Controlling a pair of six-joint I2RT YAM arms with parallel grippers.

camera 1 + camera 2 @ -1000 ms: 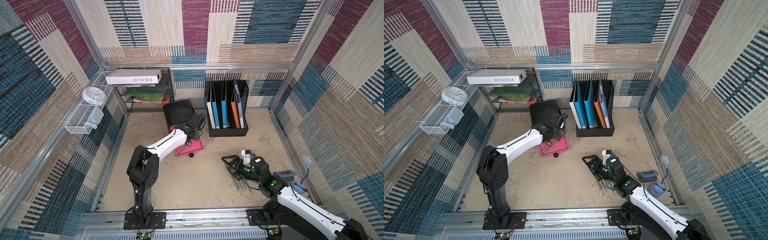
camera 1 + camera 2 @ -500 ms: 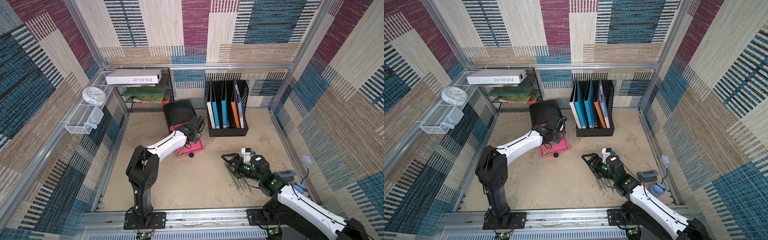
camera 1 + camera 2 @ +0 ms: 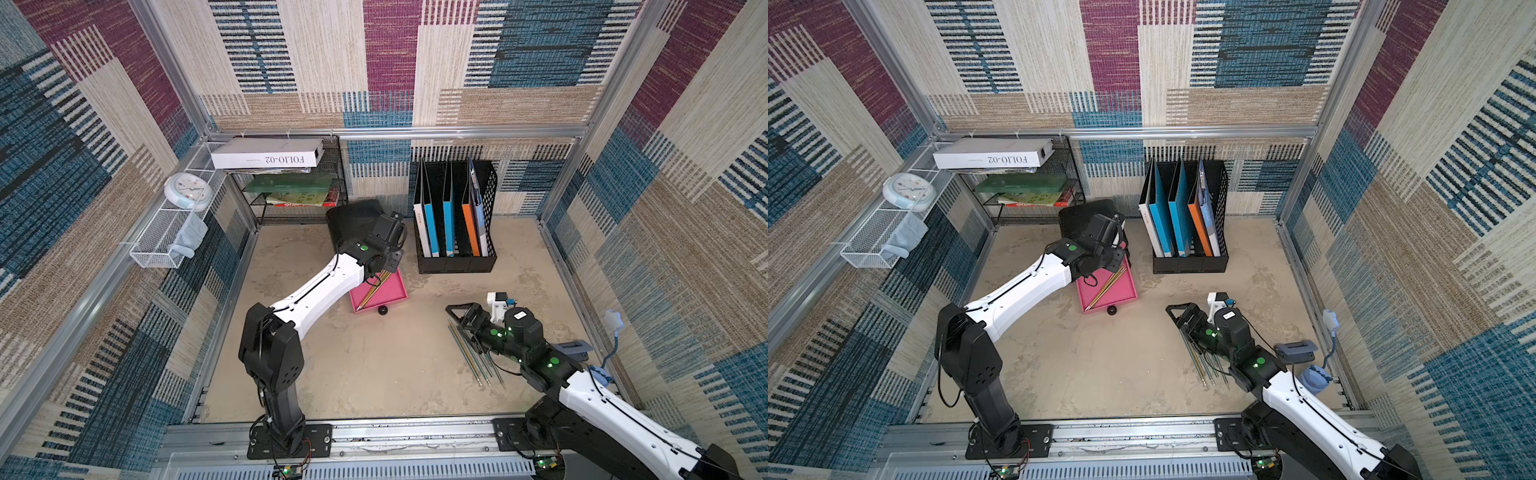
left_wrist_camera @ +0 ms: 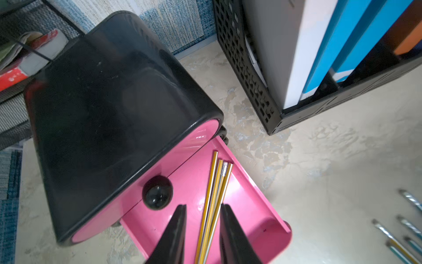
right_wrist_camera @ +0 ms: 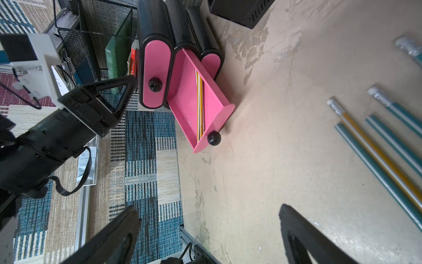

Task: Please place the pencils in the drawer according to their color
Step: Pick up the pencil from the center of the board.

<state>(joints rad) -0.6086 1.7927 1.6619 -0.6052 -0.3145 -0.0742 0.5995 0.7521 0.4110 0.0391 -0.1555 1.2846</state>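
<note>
The drawer chest is black with pink fronts, and its middle drawer is pulled out onto the floor. Yellow pencils lie lengthwise inside that drawer. My left gripper hovers just above them, open a little. Its jaws stand either side of the bundle without clamping it. Further pencils, mostly teal with one yellow, lie side by side on the floor to the right. My right gripper hangs over their far ends, open wide and empty. The wrist view shows those floor pencils beside the right gripper, not between its fingers.
A black file holder with blue and orange folders stands right of the chest. A wire shelf with books and a white box sits behind it. A clock and wire basket hang on the left wall. The open drawer's black knob faces the open floor.
My left gripper's jaws have parted, and the yellow pencils now lie loose in the drawer. The right arm has barely shifted.
</note>
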